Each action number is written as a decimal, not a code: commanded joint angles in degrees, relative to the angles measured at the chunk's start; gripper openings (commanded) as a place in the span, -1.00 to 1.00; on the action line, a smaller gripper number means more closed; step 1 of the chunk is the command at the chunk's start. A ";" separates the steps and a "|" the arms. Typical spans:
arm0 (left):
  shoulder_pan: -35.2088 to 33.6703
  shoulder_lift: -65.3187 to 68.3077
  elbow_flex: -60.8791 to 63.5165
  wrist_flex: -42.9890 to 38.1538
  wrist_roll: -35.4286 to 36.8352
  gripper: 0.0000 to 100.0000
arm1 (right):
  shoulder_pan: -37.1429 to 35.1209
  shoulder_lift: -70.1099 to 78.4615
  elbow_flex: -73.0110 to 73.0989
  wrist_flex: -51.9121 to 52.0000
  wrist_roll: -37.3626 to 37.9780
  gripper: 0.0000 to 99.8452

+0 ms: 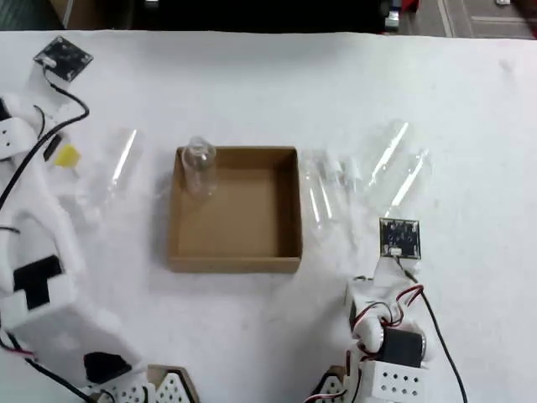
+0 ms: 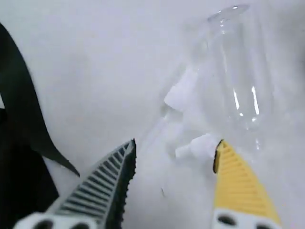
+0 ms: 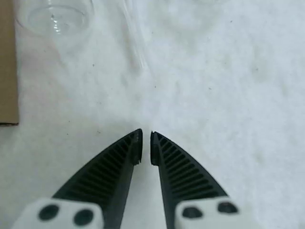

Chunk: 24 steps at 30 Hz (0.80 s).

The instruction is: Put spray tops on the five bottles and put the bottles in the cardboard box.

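So my left claw point(image 2: 176, 142) is spread wide, empty, spray top point(image 2: 196, 147) just ahead between the jaws toward the yellow one, bottle point(image 2: 238, 76) lying beyond; right claw point(image 3: 146, 134) is clenched on nothing.

Cardboard box point(image 1: 235, 262) brown; left end effector point(image 2: 175, 143) grey, yellow, ribbed.

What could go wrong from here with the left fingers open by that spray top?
1. The left gripper is open with a white spray top just ahead of it, close beside a clear bottle. Closing could bump that bottle and roll it away.
2. Right of the cardboard box, several clear bottles lie bunched together. The shut right gripper may scatter them if it reaches in.
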 commanded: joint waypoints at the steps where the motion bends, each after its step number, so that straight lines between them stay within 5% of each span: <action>1: 0.84 7.78 -6.59 -5.54 -0.88 -0.50 | -0.13 -0.31 0.53 0.31 -0.09 -0.97; 16: 4.35 29.49 -22.86 -6.42 -17.67 -0.50 | -0.22 -0.31 0.53 0.31 -0.09 -0.97; 24: 6.29 30.81 -22.86 -6.86 -18.20 -0.50 | -0.22 -0.31 0.53 0.31 -0.09 -0.97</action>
